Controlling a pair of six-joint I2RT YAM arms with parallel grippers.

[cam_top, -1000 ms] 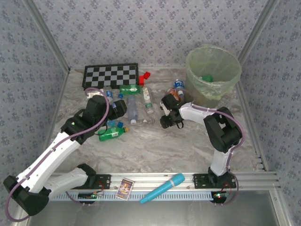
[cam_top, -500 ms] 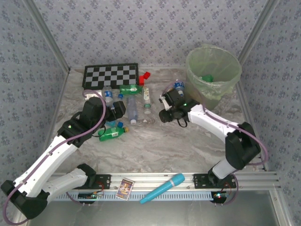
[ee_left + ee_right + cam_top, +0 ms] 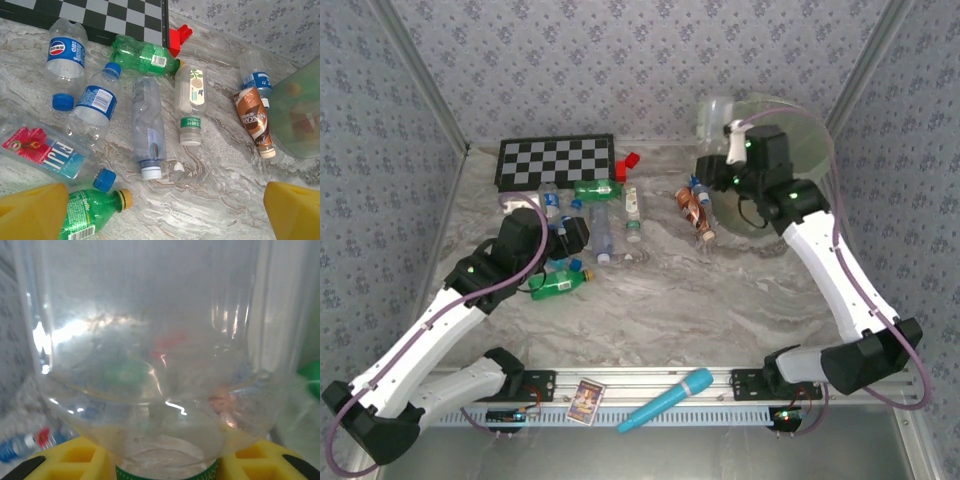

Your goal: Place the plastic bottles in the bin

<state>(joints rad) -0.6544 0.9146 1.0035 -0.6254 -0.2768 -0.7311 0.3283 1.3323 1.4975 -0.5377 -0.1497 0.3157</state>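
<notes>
My right gripper (image 3: 727,142) is raised beside the left rim of the bin (image 3: 812,128), shut on a clear plastic bottle (image 3: 713,116). In the right wrist view that bottle (image 3: 150,340) has a green band at its neck, and the gripper (image 3: 165,471) clamps it between yellow fingers. My left gripper (image 3: 570,237) hangs open over the pile of bottles (image 3: 602,222) on the table. The left wrist view shows its open jaws (image 3: 162,220) above bare marble, with a green Sprite bottle (image 3: 90,212), a Fiji bottle (image 3: 42,150), a clear bottle (image 3: 148,125) and a brown bottle (image 3: 252,120) nearby.
A chessboard (image 3: 556,160) and a red block (image 3: 627,163) lie behind the bottles. A turquoise microphone-shaped object (image 3: 668,398) and a small card (image 3: 586,398) rest on the front rail. Patterned walls close in the table on three sides.
My right arm has lifted from the table by the brown bottle and swung up to the bin's left rim with the clear bottle. The left arm has barely moved.
</notes>
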